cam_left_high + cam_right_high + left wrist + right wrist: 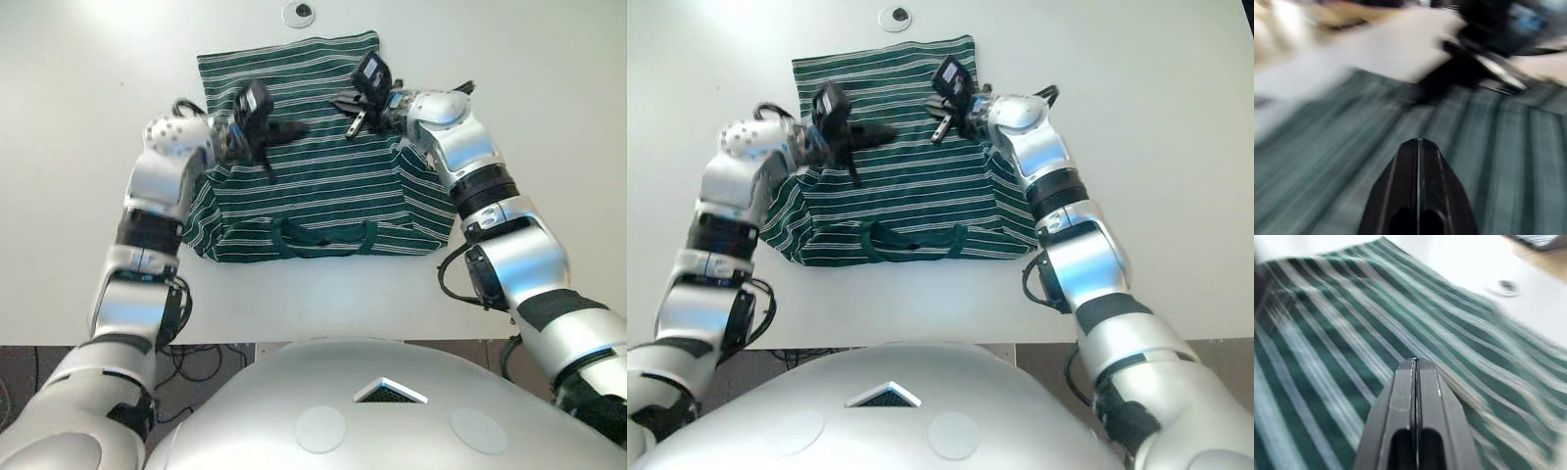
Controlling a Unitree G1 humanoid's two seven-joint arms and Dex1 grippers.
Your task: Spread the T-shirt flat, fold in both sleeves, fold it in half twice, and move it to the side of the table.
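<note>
A dark green T-shirt point(323, 191) with thin white stripes lies on the white table point(78, 245), sleeves folded in and collar point(323, 238) toward me. My left gripper point(296, 128) hovers over the shirt's left middle, fingers shut with nothing between them; its tip point(1419, 143) points across the striped cloth point(1508, 161). My right gripper point(340, 101) hangs over the shirt's far right part, also shut and empty, and in its own wrist view its tip point(1414, 362) sits above the stripes point(1327, 333). The two grippers face each other a short way apart.
A round cable grommet point(299, 14) sits in the table just beyond the shirt's far edge. Bare white tabletop lies to the left and to the right point(549, 117) of the shirt. The table's front edge point(294, 342) runs close to the collar.
</note>
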